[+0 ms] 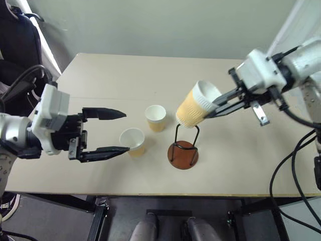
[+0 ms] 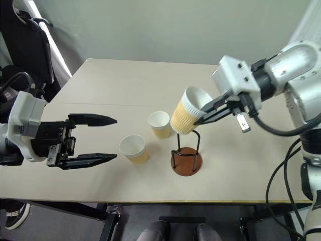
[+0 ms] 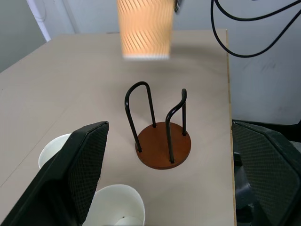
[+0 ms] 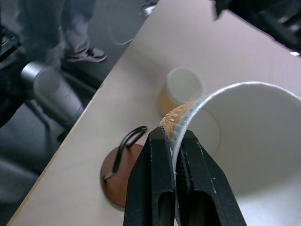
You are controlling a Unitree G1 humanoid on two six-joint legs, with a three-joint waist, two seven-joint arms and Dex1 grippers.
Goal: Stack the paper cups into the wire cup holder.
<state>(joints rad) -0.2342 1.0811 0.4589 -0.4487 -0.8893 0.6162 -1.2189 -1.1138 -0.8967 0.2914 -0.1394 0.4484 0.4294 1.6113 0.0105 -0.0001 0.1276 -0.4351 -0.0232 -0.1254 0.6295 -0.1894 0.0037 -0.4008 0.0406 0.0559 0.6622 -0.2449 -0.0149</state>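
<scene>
My right gripper (image 1: 216, 107) is shut on the rim of a tan-orange paper cup (image 1: 194, 105), holding it tilted in the air just above the wire cup holder (image 1: 183, 148). The holder, a reddish-brown disc with two black wire loops, stands on the table and has no cup in it. Two more paper cups stand upright on the table: one (image 1: 133, 142) left of the holder, another (image 1: 156, 117) behind it. My left gripper (image 1: 115, 131) hangs open at the left, its lower fingertip close beside the nearer cup. In the right wrist view the fingers (image 4: 164, 183) pinch the cup wall (image 4: 244, 141).
The beige table (image 1: 100, 80) has open room at the back and right. Black cables (image 1: 296, 170) hang off its right side. A dark chair (image 1: 15, 40) stands beyond the left corner. A person's legs and shoes (image 4: 82, 52) show beside the table in the right wrist view.
</scene>
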